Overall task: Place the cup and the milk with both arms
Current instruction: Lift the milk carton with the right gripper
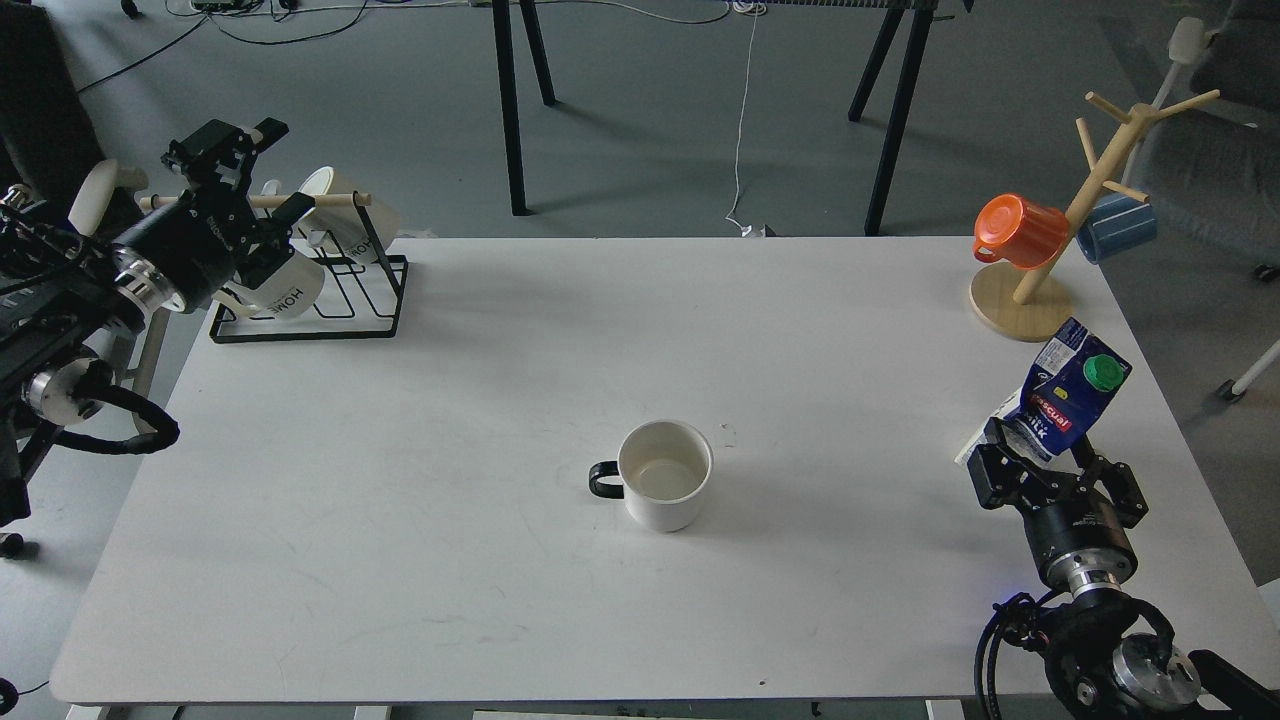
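The cup [664, 476], a plain white mug with a black handle pointing left, stands upright at the table's middle, with no gripper near it. The milk [1068, 392], a blue and white carton with a green cap, leans to the right near the right table edge. My right gripper [1052, 466] has the carton's lower part between its fingers. My left gripper [272, 168] is open and empty at the far left, above the black mug rack [372, 300].
Cream "HOME" mugs [285, 288] hang on the black rack at the back left. A wooden mug tree [1060, 250] with an orange cup [1018, 230] and a blue cup stands at the back right, just behind the milk.
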You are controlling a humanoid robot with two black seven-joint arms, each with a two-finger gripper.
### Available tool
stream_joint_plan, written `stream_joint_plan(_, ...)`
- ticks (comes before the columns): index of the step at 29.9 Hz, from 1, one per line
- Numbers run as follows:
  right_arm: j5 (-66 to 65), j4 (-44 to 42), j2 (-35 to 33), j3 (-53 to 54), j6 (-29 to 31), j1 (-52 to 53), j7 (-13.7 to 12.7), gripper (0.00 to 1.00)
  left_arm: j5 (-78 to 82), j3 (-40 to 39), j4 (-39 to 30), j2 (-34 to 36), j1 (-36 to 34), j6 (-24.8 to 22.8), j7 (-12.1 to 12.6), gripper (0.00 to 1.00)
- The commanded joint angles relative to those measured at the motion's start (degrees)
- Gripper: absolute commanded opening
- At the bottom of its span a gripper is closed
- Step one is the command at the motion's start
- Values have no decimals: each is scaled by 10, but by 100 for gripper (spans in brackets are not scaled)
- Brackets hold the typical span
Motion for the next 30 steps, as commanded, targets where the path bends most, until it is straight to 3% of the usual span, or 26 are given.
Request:
stream_joint_plan(1, -7, -1, 0, 0, 0, 1, 0, 65, 0, 0, 0, 0, 0, 0, 0, 87)
stream_joint_plan(6, -14, -1, 0, 1, 0, 1, 0, 57, 0, 0, 3, 0, 0, 0, 0, 87)
stream_joint_plan(15, -22, -1, 0, 1, 0, 1, 0, 53, -1, 0, 15, -6, 0, 0, 0, 88)
stream_joint_plan(30, -38, -1, 1, 0, 0, 0, 0, 37, 0, 0, 25, -7, 0, 0, 0, 88)
